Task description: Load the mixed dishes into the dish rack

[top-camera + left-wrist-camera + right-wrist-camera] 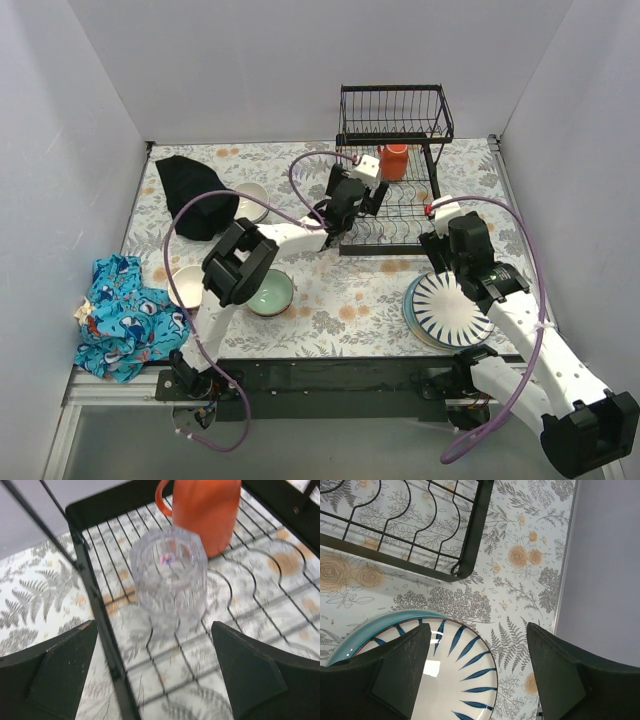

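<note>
The dish rack [395, 130] stands at the back, with an orange mug [393, 160] on its lower tray. In the left wrist view the orange mug [205, 510] stands behind an upturned clear glass [169, 575] on the rack's wires [95, 600]. My left gripper [154, 630] is open just short of the glass, touching nothing. A blue-striped plate [447, 305] lies on a teal-rimmed one, in front of the rack. My right gripper [479, 627] hangs open over the striped plate's [455, 680] far edge, holding nothing. A pale-green bowl [270, 293] sits under the left arm.
White bowls sit at the left [188, 285] and back left [250, 200]. A black cloth [190, 190] lies at the back left and a blue patterned cloth [125, 315] at the near left. White walls close in three sides. The rack's front corner [470, 545] is near my right gripper.
</note>
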`<action>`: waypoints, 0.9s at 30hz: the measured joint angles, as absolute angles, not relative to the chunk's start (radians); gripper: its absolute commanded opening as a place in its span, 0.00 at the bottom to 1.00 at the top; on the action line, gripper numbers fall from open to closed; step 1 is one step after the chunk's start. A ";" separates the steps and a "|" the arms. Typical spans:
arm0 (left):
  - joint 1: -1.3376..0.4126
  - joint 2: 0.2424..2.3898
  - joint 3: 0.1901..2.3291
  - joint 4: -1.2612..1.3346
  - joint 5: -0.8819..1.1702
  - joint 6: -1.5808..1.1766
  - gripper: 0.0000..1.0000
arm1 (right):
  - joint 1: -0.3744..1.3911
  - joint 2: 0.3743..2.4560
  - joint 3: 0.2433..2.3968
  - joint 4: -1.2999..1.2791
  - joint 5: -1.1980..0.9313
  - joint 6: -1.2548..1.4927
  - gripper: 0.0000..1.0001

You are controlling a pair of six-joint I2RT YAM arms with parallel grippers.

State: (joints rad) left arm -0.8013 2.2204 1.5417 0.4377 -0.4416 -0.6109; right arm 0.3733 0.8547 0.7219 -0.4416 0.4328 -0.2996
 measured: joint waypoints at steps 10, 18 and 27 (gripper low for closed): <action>-0.813 1.628 1.039 0.265 -0.157 -0.685 0.38 | 0.372 1.010 0.769 -0.388 0.194 -0.397 0.02; -0.718 1.323 0.987 0.122 -0.154 -0.690 0.00 | 0.373 1.395 1.023 -0.289 -0.020 -0.497 0.01; -0.451 1.324 1.017 -0.016 -0.268 -0.681 0.00 | 0.373 1.724 1.200 -0.090 -0.119 -0.643 0.01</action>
